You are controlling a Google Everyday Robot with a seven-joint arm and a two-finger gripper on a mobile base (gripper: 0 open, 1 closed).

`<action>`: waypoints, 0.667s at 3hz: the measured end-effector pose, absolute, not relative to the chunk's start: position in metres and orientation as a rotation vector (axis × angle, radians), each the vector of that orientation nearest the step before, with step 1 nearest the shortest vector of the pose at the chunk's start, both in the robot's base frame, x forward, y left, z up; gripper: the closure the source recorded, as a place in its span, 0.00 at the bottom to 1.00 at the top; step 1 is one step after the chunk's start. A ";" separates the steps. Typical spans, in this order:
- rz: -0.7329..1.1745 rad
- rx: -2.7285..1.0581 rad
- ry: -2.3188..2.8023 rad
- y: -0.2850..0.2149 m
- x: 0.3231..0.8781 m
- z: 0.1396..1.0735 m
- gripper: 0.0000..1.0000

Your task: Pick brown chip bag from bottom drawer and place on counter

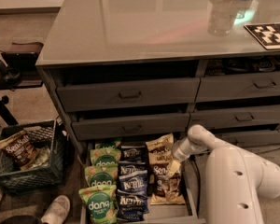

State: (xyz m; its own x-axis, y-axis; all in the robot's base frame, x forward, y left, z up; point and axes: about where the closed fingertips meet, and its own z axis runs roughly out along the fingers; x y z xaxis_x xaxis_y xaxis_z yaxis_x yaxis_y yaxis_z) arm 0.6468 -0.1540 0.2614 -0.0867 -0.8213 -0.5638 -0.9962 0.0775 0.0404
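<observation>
Reach-to-grasp step: pincer [174, 167] is hanging right at the top of the brown chip bag [167, 188], which is lying in the right row of the bottom drawer [170, 212]. Can't tell if it's grasping. Next move is calling for a secure grip, then a lift to the counter [140, 27].

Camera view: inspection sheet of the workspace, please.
Surface: counter glossy grey; checkered board and translucent container at its far right.
Job's things: brown chip bags in the right row of the open bottom drawer; none on the counter.
Clutter: green bags and dark blue bags in the rows beside them.
Grippers: gripper low over the brown row.
Cables: dark one beside the bottom drawer's right side.
Surroundings: crate holding another bag, shoe, on the floor at left.
</observation>
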 end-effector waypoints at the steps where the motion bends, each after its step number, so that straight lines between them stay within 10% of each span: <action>1: 0.617 -1.809 1.980 -0.151 0.649 0.245 0.00; 2: 0.645 -1.816 2.010 -0.153 0.645 0.228 0.00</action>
State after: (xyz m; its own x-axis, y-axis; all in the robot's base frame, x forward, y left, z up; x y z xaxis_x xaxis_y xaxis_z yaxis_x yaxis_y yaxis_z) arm 0.6453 -0.1530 0.2283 -0.1133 -0.8309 -0.5448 -0.9927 0.0725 0.0959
